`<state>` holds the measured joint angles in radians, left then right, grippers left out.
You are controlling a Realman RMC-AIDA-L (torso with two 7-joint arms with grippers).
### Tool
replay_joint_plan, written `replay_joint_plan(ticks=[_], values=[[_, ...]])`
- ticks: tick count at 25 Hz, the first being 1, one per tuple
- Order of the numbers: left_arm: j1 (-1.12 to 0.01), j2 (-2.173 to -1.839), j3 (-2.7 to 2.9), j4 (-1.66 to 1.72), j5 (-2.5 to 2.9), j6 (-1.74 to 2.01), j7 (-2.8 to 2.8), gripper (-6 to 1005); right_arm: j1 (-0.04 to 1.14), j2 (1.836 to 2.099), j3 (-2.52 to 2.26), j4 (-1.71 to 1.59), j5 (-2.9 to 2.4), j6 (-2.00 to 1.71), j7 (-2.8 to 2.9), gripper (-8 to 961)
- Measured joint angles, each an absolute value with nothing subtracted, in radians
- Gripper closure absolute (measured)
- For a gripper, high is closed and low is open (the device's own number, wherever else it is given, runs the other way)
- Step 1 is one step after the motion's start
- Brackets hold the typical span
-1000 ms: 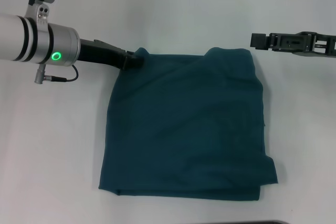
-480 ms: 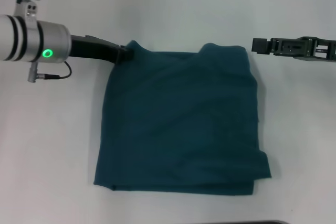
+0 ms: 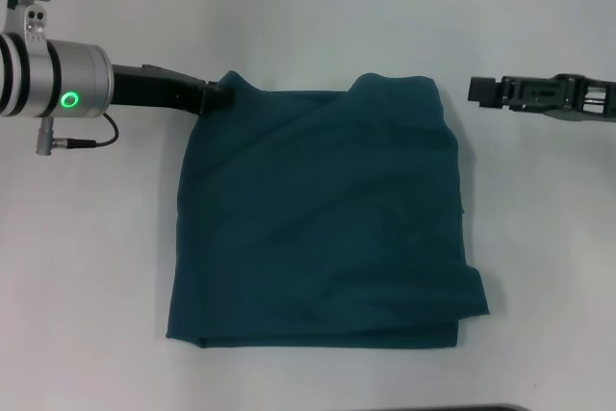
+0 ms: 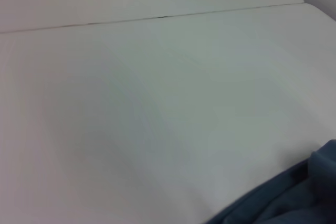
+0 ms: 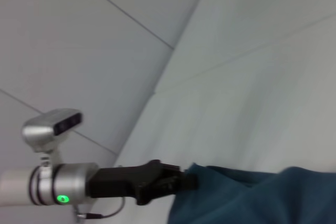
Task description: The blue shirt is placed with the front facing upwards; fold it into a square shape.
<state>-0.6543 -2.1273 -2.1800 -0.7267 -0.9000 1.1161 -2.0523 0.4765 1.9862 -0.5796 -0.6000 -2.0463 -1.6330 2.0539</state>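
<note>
The blue shirt (image 3: 322, 218) lies on the white table (image 3: 318, 16), folded into a rough square with its plain side up, so no lettering shows. Its near edge is fairly straight, with a layered fold showing at the near right corner, while the far edge is uneven: the far left corner is drawn up into a small peak and the far right corner bulges up in a soft hump, with a shallow dip between them. Light creases run slantwise across the cloth. The left gripper (image 3: 217, 96) is at the shirt's far left corner, its dark fingers closed together on the peak of cloth there; the right wrist view shows the same pinch, the dark fingertips meeting the shirt's edge (image 5: 252, 195). In the left wrist view only a bunched scrap of the shirt (image 4: 294, 198) shows at the corner, with bare table beyond it. The right gripper (image 3: 481, 89) hangs off the shirt's far right corner, apart from the cloth and above the table; whether its fingers are apart or together cannot be told from here.
</note>
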Motion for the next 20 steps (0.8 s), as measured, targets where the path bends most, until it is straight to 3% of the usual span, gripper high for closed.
replay_joint_plan(ticks=[20], values=[[-0.659, -2.122, -2.179, -0.729, -0.892, 1.125, -2.052, 921, 0.497, 2.017, -0.583, -0.593, -2.216, -1.515, 2.126, 348]])
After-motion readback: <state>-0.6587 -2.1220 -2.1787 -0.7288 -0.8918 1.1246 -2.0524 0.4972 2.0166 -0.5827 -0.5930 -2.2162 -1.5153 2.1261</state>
